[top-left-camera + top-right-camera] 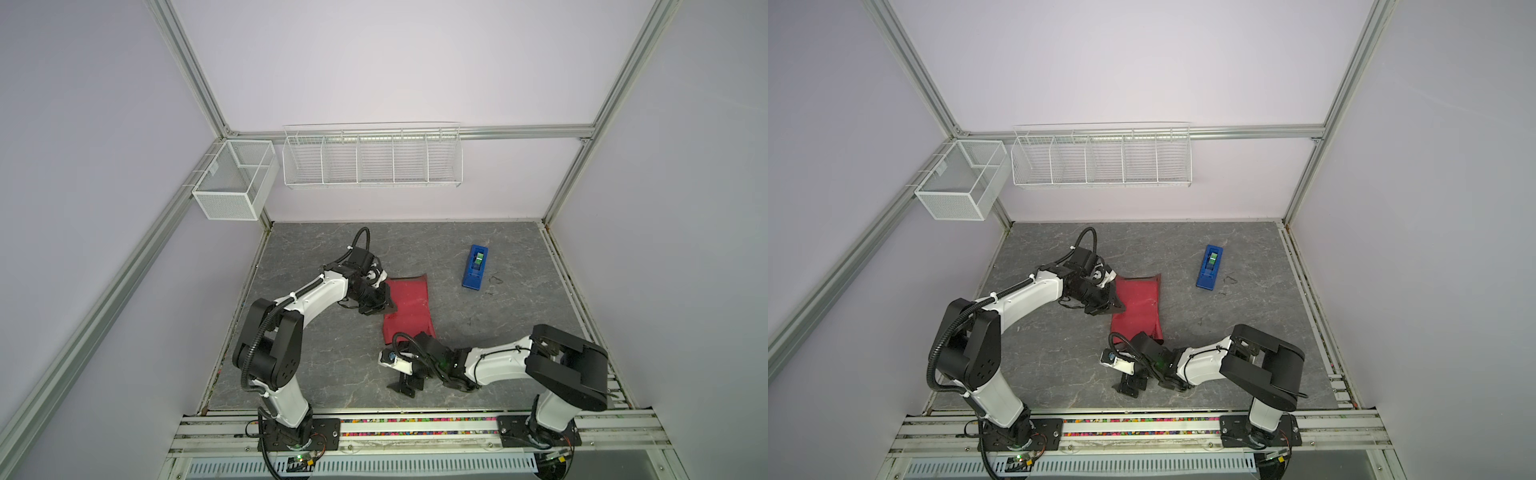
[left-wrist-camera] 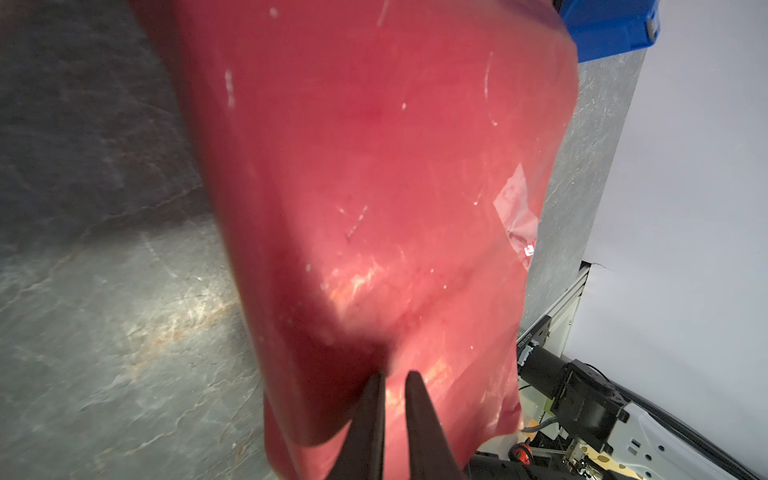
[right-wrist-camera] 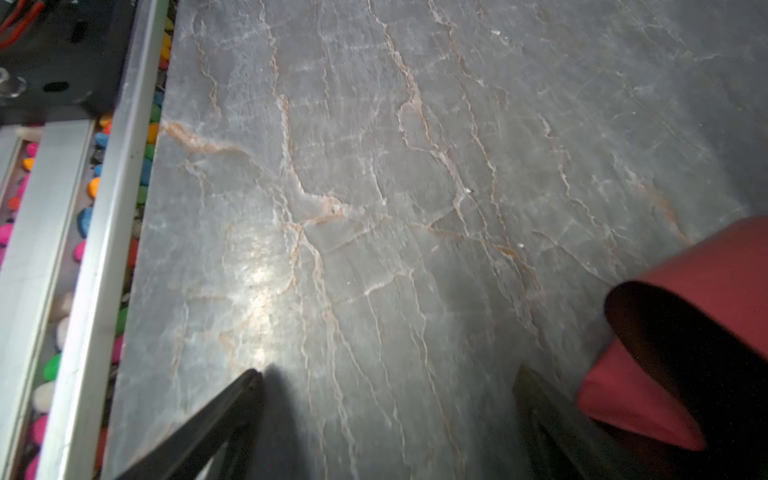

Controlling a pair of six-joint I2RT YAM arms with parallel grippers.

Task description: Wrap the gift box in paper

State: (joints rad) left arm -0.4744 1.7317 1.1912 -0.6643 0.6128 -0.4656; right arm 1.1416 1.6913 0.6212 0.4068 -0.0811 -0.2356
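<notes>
My left gripper (image 1: 388, 309) sits clenched on the paper (image 1: 411, 303), right gripper (image 1: 405, 384) released just beside it, tape dispenser (image 1: 476, 268) well apart.

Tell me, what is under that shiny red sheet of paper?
The shiny red wrapping paper humps over something boxy, but that is fully covered; only grey table shows around it.

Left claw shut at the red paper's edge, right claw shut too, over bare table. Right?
Not quite. The right claw is open, not shut: the right wrist view shows its jaws wide apart over the bare table, holding nothing. The left claw is shut at the edge of the paper, as you said.
</notes>
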